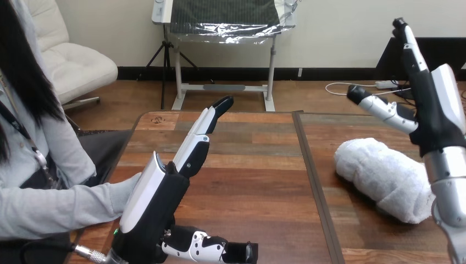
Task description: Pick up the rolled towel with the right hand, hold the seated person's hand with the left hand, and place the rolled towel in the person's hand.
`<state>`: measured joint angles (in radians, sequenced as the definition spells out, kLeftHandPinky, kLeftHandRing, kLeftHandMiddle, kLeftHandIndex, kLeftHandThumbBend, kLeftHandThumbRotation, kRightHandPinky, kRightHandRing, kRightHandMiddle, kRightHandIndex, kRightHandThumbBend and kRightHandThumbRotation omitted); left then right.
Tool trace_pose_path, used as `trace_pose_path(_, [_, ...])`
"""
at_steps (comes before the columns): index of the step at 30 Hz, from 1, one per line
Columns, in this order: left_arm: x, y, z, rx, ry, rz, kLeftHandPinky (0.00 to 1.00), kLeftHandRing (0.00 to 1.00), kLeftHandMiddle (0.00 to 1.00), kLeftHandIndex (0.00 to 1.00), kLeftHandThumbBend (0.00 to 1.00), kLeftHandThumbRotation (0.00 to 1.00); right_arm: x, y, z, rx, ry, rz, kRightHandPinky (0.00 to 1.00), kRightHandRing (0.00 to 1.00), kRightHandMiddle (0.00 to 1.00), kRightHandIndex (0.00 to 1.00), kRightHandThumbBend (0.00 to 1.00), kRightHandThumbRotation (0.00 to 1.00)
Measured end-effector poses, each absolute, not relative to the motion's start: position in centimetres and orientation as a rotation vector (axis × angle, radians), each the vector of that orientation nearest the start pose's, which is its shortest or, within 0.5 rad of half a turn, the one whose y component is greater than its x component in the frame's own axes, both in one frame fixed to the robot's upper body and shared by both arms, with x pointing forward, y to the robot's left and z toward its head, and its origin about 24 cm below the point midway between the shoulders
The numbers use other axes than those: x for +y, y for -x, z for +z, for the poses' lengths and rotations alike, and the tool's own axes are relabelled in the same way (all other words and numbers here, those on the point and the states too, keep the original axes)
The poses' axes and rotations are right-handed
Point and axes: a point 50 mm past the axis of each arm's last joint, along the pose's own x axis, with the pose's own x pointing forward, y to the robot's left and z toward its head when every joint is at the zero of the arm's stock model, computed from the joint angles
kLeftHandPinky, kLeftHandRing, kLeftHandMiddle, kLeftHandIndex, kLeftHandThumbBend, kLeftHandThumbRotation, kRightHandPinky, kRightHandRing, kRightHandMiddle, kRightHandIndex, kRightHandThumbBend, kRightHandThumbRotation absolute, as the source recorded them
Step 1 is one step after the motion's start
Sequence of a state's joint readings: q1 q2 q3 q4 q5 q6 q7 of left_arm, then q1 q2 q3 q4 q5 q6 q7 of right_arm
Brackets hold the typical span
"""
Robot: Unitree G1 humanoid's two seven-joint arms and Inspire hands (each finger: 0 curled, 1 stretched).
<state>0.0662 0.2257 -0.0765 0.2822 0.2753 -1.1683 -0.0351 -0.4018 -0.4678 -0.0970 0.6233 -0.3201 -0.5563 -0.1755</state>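
Where the rolled towel [379,173] lies: on the right half of the tabletop [253,165], flat on its side, white and thick. It runs from the far left down toward the near right edge, and nothing grips it.
Right robot hand [434,110]: raised by the towel's right end and held upright. The fingers are straight and point up, and the thumb sticks out to the left. It is released and grasps nothing.
Right forearm: the silver forearm drops down in front of the towel's near right end. The hand above it looks clear of the cloth.
Left robot hand [159,192]: high over the near left part of the tabletop, turned on edge with its white back shell facing left. The fingers are straight and reach away toward the tabletop's middle, and the thumb is spread to the right. It is released, with nothing in it.
Sleeve [55,206]: grey, coming in from the left side and ending right behind the back of the left robot hand.
Person's hand: hidden behind the left robot hand, so I cannot tell whether the two touch.
Dark strip [310,176]: runs front to back across the tabletop. The towel is to its right and the left robot hand to its left.
The two robot hands: well apart.
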Motion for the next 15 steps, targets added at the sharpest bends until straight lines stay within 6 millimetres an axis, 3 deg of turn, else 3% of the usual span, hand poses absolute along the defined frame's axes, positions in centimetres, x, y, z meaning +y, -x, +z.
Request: trace_pose_path(15, [14.8, -19.5, 5.8, -0.786, -0.394, -0.388, 1.0, 1.0, 1.0, 1.0, 1.0, 0.68, -26.7, -33.3, 9.7, -0.26, 0.755, -0.161, 0.87, 0.97, 0.95, 0.98, 1.0, 0.72])
